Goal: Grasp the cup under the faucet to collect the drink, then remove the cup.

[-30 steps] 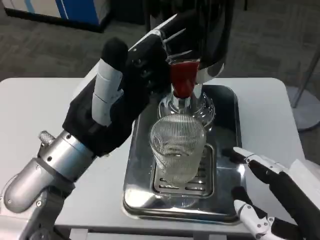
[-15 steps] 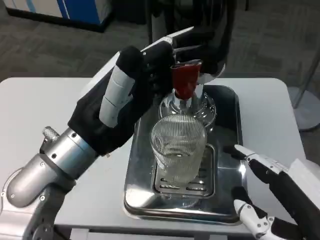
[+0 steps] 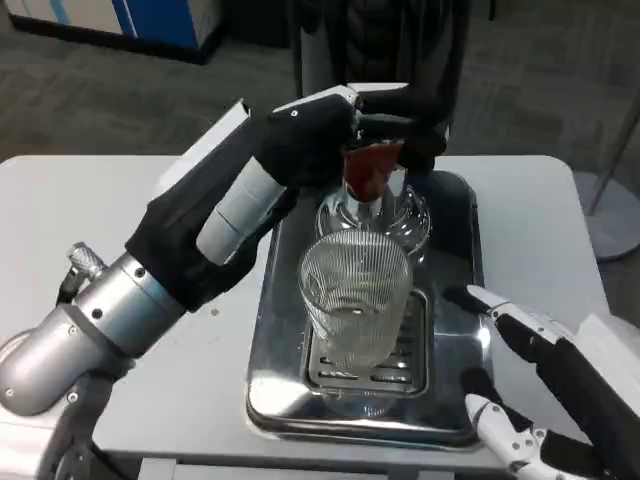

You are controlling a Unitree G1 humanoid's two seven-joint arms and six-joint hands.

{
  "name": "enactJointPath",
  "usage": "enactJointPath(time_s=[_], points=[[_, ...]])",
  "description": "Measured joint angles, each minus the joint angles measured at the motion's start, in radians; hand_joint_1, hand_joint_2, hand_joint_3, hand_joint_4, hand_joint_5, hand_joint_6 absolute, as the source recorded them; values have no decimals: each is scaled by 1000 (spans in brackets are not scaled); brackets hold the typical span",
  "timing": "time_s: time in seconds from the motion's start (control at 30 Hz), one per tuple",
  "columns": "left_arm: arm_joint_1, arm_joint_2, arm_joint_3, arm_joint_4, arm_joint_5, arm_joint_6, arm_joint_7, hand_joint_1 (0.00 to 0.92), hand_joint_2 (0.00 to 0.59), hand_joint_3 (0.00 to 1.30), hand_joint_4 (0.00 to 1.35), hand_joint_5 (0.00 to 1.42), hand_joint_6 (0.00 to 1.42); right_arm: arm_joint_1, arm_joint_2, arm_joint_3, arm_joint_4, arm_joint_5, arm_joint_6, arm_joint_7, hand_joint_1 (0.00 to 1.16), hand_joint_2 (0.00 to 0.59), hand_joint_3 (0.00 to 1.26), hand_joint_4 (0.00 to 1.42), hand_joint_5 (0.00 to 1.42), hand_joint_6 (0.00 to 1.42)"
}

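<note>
Under the red faucet [image 3: 368,168], on the steel drip tray [image 3: 268,330], stood a clear ribbed cup [image 3: 355,300], upright. Left robot hand [image 3: 300,150] pressed fingers on the faucet; right robot hand [image 3: 545,385] spread, near the tray.

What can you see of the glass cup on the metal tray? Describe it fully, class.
The cup is clear, vertically ribbed glass, wider at the rim than at the base. It stands upright on the slotted grate of the shiny metal tray, directly below the red faucet lever. No liquid seems to lie in its lower part. Neither hand touches it: the right hand waits beside the tray, open.
</note>
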Motion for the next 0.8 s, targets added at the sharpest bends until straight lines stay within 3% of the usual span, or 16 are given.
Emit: enactJointPath(time_s=[0.3,0.6,0.7,0.8], points=[[11,32,-7,-30,57,-39,1,0,39,355,387,375,179,-2,1,2,0,1,7,0,373,586,115,93,86,64],[20,33,-5,-34,66,-53,1,0,44,360,379,375,176,-5,2,15,1,-1,11,0,374,586,114,90,86,64],[20,33,-4,-34,65,-54,1,0,45,362,376,375,176,-6,6,19,4,-2,19,-1,427,586,113,99,96,117],[21,33,-2,-34,65,-54,1,0,45,362,377,375,176,-5,33,19,18,11,49,-9,483,586,123,108,121,163]])
